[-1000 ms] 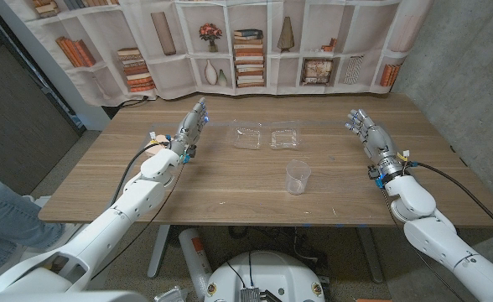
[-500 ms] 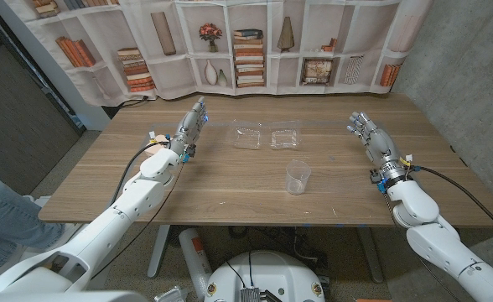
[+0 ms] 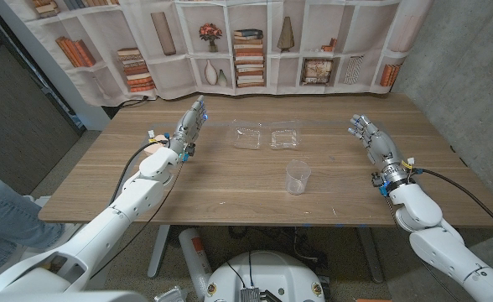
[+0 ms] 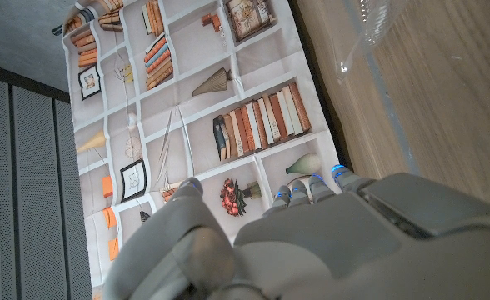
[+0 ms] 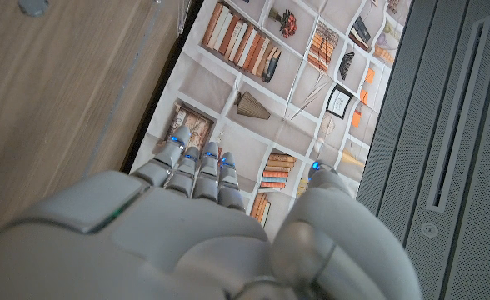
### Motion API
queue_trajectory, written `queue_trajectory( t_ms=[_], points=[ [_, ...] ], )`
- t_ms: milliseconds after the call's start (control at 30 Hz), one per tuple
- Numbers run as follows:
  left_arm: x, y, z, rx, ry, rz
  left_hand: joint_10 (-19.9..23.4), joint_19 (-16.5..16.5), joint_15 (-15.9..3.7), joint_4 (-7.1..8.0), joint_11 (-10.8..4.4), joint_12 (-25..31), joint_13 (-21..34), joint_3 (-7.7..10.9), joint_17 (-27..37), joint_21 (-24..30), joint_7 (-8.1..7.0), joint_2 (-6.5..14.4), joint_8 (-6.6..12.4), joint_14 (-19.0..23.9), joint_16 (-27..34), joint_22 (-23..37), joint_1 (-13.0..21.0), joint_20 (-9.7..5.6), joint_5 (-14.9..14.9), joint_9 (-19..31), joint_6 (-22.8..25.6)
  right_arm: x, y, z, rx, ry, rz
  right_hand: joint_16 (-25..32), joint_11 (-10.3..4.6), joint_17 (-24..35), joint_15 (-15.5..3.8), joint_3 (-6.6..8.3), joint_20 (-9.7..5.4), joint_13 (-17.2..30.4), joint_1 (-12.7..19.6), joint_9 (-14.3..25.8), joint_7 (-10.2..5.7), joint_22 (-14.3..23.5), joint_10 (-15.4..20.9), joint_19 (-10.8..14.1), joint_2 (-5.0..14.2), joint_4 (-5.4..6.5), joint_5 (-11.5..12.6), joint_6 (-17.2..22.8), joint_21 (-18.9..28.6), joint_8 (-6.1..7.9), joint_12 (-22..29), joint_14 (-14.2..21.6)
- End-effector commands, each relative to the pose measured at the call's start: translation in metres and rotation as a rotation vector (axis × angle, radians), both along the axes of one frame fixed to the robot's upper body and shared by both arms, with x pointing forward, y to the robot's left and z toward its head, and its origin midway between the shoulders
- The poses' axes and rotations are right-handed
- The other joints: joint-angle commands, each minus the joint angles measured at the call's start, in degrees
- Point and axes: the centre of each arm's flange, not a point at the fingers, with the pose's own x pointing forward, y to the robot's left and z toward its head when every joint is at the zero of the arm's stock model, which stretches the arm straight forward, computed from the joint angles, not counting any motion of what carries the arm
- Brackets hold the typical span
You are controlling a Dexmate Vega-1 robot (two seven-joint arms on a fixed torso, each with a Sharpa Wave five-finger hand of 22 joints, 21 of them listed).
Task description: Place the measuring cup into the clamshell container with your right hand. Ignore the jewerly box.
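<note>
Reaching in carelessly, I judge I could tip the light clear measuring cup (image 3: pixel 298 177) or nudge the open clamshell container (image 3: pixel 267 137) at its twelve o'clock. The cup stands mid-bench (image 3: pixel 230 180), well apart from my right hand (image 3: pixel 372 140), at its nine o'clock; both hands' fingers (image 3: pixel 360 126) are released, empty.

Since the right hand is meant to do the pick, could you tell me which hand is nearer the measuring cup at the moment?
Right. The right hand is off to the measuring cup's right and slightly farther back; the left hand is farther off, to its back left. Both hold nothing.
</note>
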Motion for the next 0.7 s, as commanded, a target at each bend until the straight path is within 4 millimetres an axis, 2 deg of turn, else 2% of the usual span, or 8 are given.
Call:
queue_trajectory(
  t_ms=[33,700],
  points=[
    [-0.001,-0.002,0.001,0.002,0.0,0.001,-3.3,-12.7,-0.13,-0.09,-0.28,0.0,0.2,0.06,0.3,-0.2,-0.34,0.2,0.25,-9.3,0.3,0.2,0.3,-2.31,-0.2,0.2,-2.8,-0.008,0.002,-0.003,-0.035,-0.019,-0.025,-0.1,-0.29,0.2,0.0,0.13,-1.68,0.2,0.6,0.2,-0.02,0.1,0.2,0.7,0.18,-0.23,0.2,0.4,-0.2,0.05,-0.2,0.1],
    [0.0,-0.004,0.009,0.037,0.001,-0.003,-3.1,-12.7,-0.14,-0.15,-0.42,0.0,0.2,-0.11,0.3,-0.2,-0.4,0.2,0.28,-9.2,0.3,0.2,0.4,-2.28,-0.3,0.2,-2.6,-0.022,0.007,-0.012,-0.082,-0.03,-0.051,-0.3,-0.29,0.2,0.12,0.06,-1.5,0.2,0.9,0.2,-0.32,0.1,-0.1,0.6,0.04,-0.67,0.4,0.1,-1.1,-0.09,-0.4,-0.2]
  ],
)
